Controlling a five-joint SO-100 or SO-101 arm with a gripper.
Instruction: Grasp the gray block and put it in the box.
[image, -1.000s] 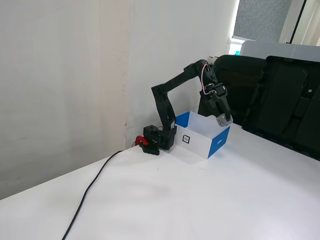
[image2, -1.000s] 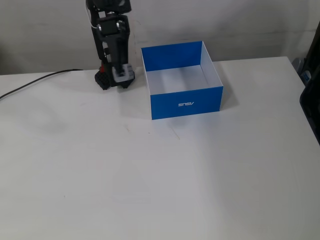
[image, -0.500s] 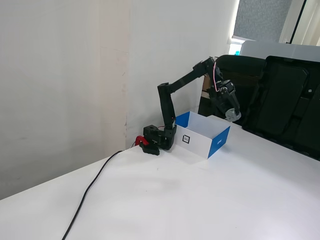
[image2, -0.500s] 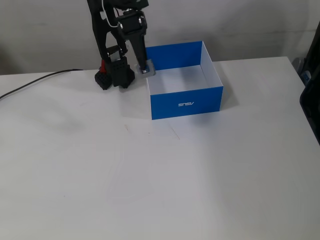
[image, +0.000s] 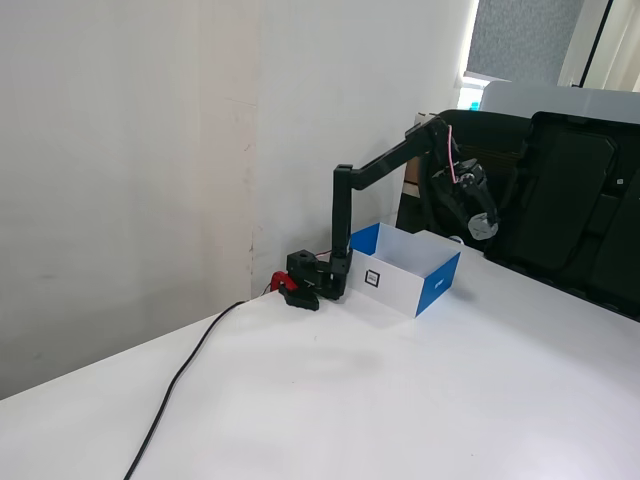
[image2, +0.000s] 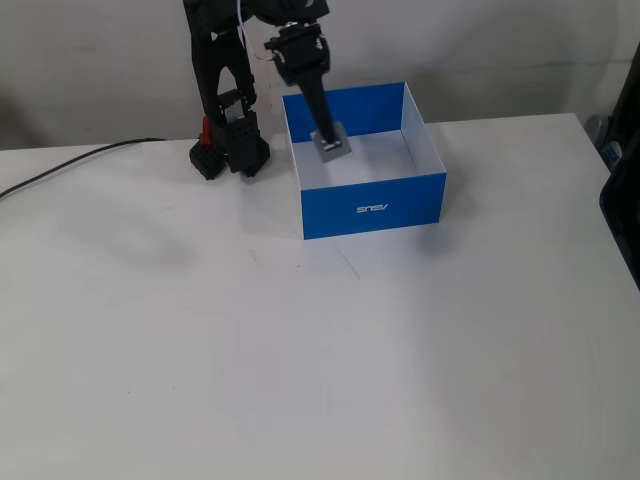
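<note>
Your gray block (image2: 333, 146) sits pinched at the tip of the gripper (image2: 330, 143), fingers closed on it, held in the air above the box (image2: 372, 207); in one fixed view it lines up over the white floor near the box's left wall. In the other fixed view the gripper (image: 482, 226) hangs above and toward the far end of the box (image: 437, 283). The arm reaches out from its base (image2: 225, 155). A black cable (image: 185, 375) trails across the white table (image2: 300, 380).
</note>
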